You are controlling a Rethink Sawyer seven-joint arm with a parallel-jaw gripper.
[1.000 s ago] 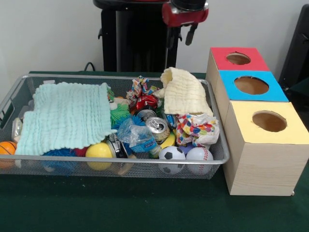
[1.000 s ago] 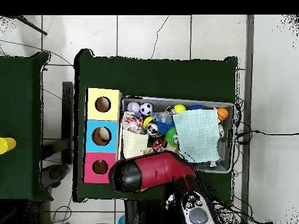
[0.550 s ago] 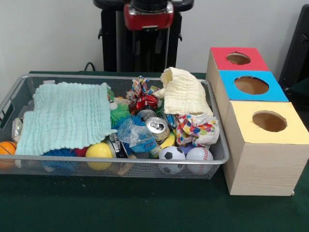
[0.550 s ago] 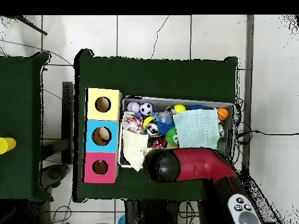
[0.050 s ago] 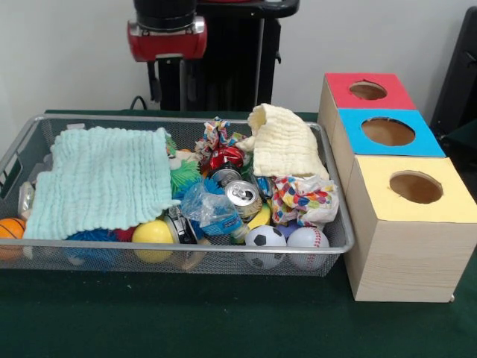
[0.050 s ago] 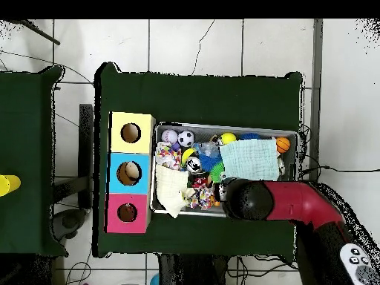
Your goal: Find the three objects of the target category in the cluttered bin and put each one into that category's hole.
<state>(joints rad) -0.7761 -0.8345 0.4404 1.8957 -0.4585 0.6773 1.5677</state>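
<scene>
- Three positions in a second: in the front view the arm's red wrist has slid along the top edge from right of centre to upper left, and the gripper [image 5: 167, 78] now hangs behind the far rim of the bin [image 5: 339, 246], above the mint cloth [image 5: 100, 179].
- The claw is released, not clenched; nothing shows beneath it.
- We judge this a search move: nothing has been lifted yet, and every candidate lies in the bin, left and centre of the frame.
- Three holes wait at right: red hole [image 5: 367, 90], blue hole [image 5: 387, 131], yellow hole [image 5: 415, 186].
- Four balls show: soccer ball [image 5: 265, 237], baseball [image 5: 308, 239], yellow ball [image 5: 152, 232], basketball [image 5: 10, 227].
- Two cans: silver can [image 5: 244, 197], red can [image 5: 226, 158].
- Two cloths: the mint one and a cream cloth [image 5: 285, 145].
</scene>
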